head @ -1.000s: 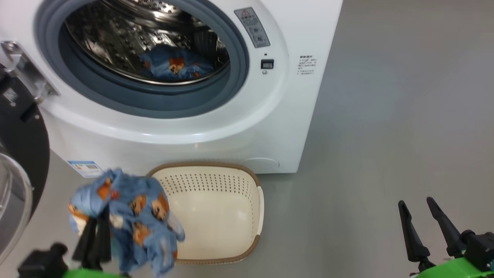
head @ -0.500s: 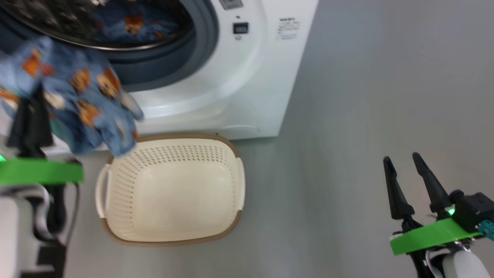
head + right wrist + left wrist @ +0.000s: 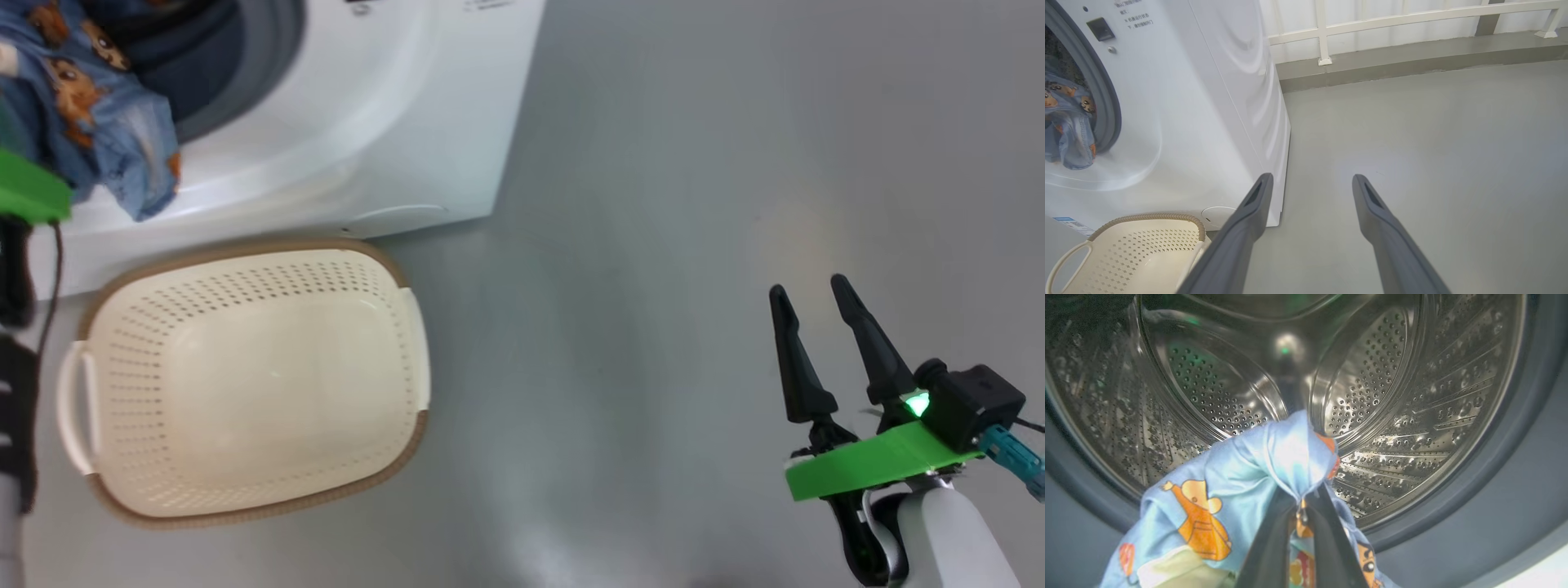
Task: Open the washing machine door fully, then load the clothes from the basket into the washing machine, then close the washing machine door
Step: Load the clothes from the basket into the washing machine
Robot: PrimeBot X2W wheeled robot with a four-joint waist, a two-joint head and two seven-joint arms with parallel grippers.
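Note:
My left gripper (image 3: pixel 1300 500) is shut on a bunch of the light-blue printed clothes (image 3: pixel 1241 473), held up in front of the washing machine's steel drum (image 3: pixel 1412 396) at its grey gasket (image 3: pixel 1515 465). In the head view the clothes (image 3: pixel 90 98) hang at the mouth of the washing machine (image 3: pixel 367 122), hiding the left fingers. The cream basket (image 3: pixel 245 249) stands on the floor below, with nothing in it. My right gripper (image 3: pixel 808 298) hovers open over bare floor at the right, holding nothing. The washing machine door is out of view.
The grey floor (image 3: pixel 694 204) stretches to the right of the machine. In the right wrist view a white railing (image 3: pixel 1412 20) and a low ledge (image 3: pixel 1412 61) run along the back. The basket (image 3: pixel 1147 217) sits close against the machine's front (image 3: pixel 1208 102).
The head camera has swung down and right. My left gripper has carried the clothes from beside the basket over to the drum opening. The right gripper stays open.

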